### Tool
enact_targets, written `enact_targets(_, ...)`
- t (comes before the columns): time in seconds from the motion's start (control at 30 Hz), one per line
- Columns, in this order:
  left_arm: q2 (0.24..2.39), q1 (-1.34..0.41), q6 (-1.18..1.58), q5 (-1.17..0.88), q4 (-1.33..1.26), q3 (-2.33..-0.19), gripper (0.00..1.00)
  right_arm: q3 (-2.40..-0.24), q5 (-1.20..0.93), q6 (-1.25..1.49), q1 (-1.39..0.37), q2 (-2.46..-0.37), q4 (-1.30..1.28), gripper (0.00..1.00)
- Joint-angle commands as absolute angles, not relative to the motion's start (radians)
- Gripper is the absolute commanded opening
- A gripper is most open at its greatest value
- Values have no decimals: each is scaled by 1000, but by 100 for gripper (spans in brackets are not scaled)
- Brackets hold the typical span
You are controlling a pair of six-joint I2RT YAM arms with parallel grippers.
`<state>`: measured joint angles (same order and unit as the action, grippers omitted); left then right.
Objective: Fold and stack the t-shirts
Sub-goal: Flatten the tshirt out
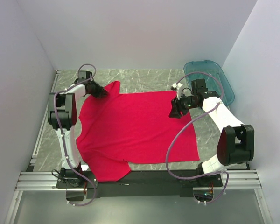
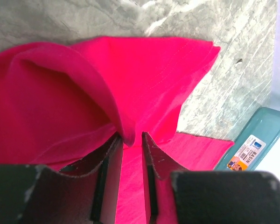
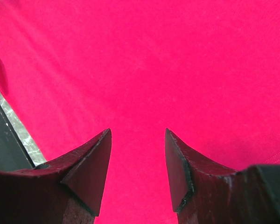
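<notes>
1. While the red t-shirt (image 1: 135, 133) lies spread on the tabletop (image 1: 149, 77), a raised fold near its sleeve is between the closing fingers of the left end effector (image 2: 130, 140).
2. If little cloth is caught, slipping is likely.
3. The right end effector (image 3: 137, 163) is held open above the shirt, gripping nothing.

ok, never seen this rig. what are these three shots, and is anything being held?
The overhead shot looks down from behind two small robot arms bolted at the table's near edge. The other two come from cameras on each wrist, so the dark wedges at the bottom are that arm's own fingers.

A red t-shirt lies spread on the marble-patterned table; a teal basin sits at the far right corner.

The left gripper is at the shirt's far left sleeve, its fingers narrowed around a raised fold of cloth; whether they will grip it firmly is unclear. The right gripper is open over the shirt's right edge, holding nothing.
</notes>
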<state>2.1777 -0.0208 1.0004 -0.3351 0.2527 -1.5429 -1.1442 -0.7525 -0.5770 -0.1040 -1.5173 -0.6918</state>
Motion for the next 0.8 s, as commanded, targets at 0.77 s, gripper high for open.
enact_targets(0.77,2148,-12,1015,-396,172,-1508,1,-1673,-97,-353,-126,-1912,-612,63)
